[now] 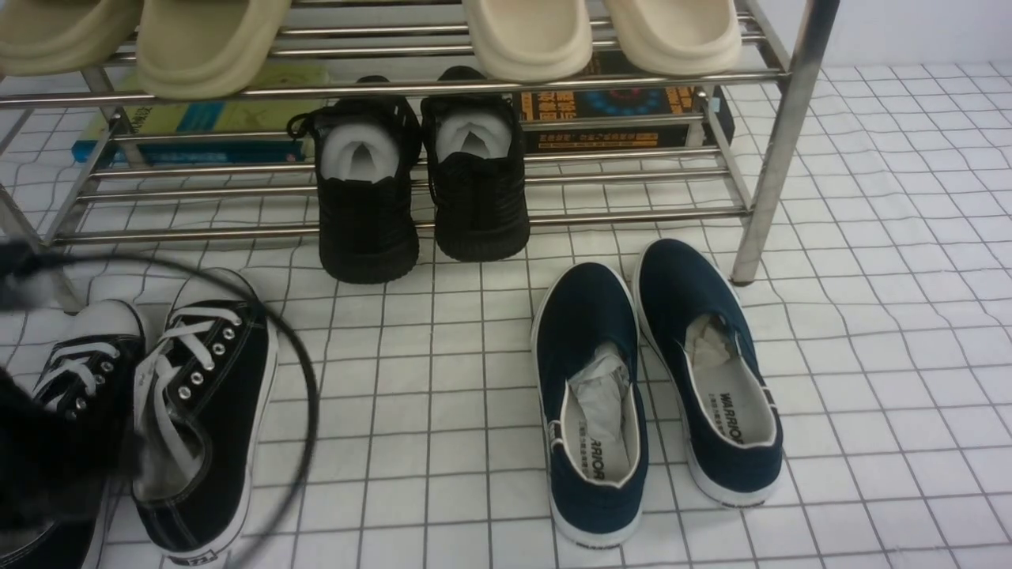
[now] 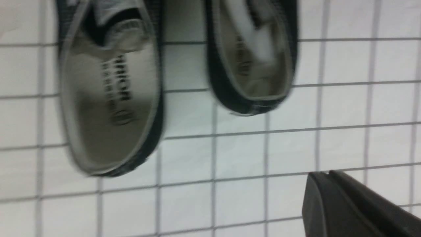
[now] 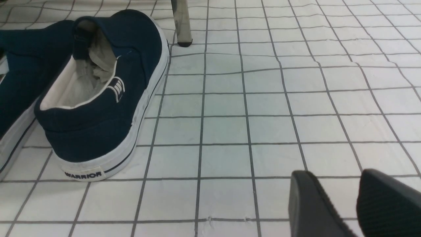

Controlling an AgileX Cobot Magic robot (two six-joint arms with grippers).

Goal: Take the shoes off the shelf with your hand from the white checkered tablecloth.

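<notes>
Two shoes (image 1: 198,411) sit side by side on the cloth (image 1: 443,395) at front left. They are off the shelf (image 1: 779,142), near its left end, toes toward it. Left arm (image 1: 39,466) shows as a dark blur over the outer shoe's heel. Black cable (image 1: 312,395) loops across the inner shoe.

Left wrist view is blurred and looks down into both heel openings. Left gripper (image 2: 324,176) has its fingers pressed together with nothing between them. It is over bare cloth, near the heels but not touching them.

Right gripper (image 3: 335,172) has its fingers apart and empty, over bare cloth. It is beside the slip-ons (image 1: 656,387) on their right and well apart from the shoes.

Slip-ons lie on the cloth in front of the shelf's right leg, heels toward the robot, paper stuffed inside. Knit sneakers (image 1: 419,190) stand on the bottom tier, heels hanging over the front bar. Beige slippers (image 1: 213,47) sit on the tier above. Books (image 1: 198,118) lie under the shelf, behind the bars.
</notes>
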